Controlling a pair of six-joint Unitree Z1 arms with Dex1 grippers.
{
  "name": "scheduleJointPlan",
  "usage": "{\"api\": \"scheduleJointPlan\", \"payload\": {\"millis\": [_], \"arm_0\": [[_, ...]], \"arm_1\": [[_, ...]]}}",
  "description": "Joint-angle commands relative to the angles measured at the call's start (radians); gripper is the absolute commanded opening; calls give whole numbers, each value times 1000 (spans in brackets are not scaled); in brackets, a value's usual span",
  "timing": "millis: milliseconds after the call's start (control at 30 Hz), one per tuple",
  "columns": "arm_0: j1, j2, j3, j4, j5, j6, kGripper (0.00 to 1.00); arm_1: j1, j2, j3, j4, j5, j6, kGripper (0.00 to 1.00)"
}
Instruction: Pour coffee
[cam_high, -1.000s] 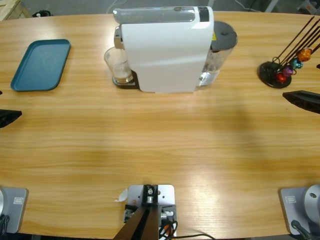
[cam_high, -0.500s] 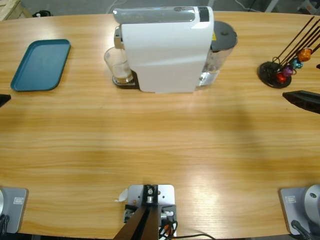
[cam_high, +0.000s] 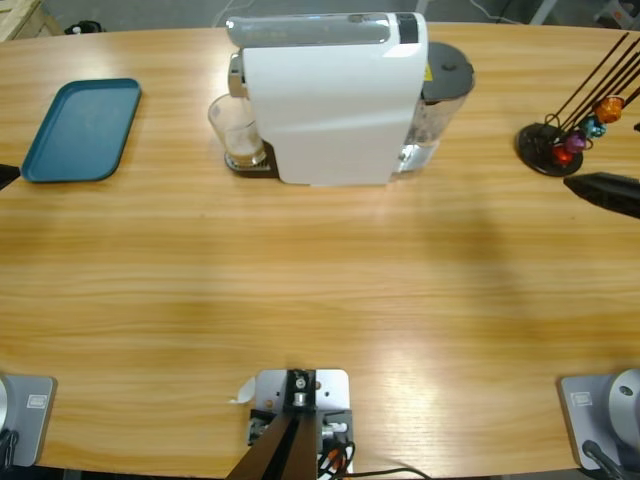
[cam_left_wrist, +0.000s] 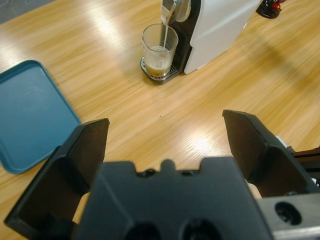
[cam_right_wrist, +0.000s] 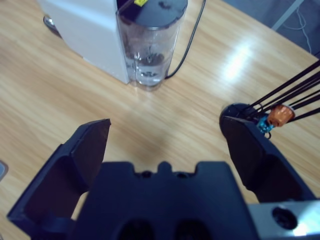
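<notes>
On the long wooden table, we take the white boxy coffee machine as our landmark: under its spout stands a clear glass cup holding the coffee, amber under pale foam. Well to the machine's left lies a blue plastic tray; to its right, a black wire capsule stand. Our left gripper and right gripper both gape wide, holding nothing.

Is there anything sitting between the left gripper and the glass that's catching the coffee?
Nothing: in the left wrist view only bare wooden table lies between the open left gripper and the glass. The blue tray sits off to one side.
</notes>
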Motion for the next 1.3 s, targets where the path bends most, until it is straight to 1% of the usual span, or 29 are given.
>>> {"api": "scheduleJointPlan", "payload": {"millis": [33,100,167,267,467,633,733,900,1033,1133,1300], "arm_0": [[6,28,29,-66,-8,-39,1000],[6,19,68,-114,55,-32,1000],[6,47,102,-137,83,-23,1000],[6,69,111,-124,80,1,1000],[6,96,113,-131,63,124,1000],[6,105,121,-130,60,160,1000],[6,121,115,-130,58,213,1000],[6,139,125,-128,4,215,1000],[6,146,114,-138,4,213,1000],[8,167,89,-139,1,214,1000],[8,144,97,-142,39,248,1000]], "arm_1": [[8,20,34,-14,-20,14,1000],[8,11,12,31,-21,14,1000],[8,-22,11,44,-19,18,1000],[8,-46,12,54,-12,17,1000],[8,-37,8,57,-13,17,1000],[8,44,-13,69,-11,16,1000],[8,101,-27,74,-14,12,1000],[8,121,-38,65,0,-14,1000],[8,129,-105,101,1,-66,1000],[8,148,-72,113,65,-65,1000],[8,130,-60,109,75,-49,1000]]}}
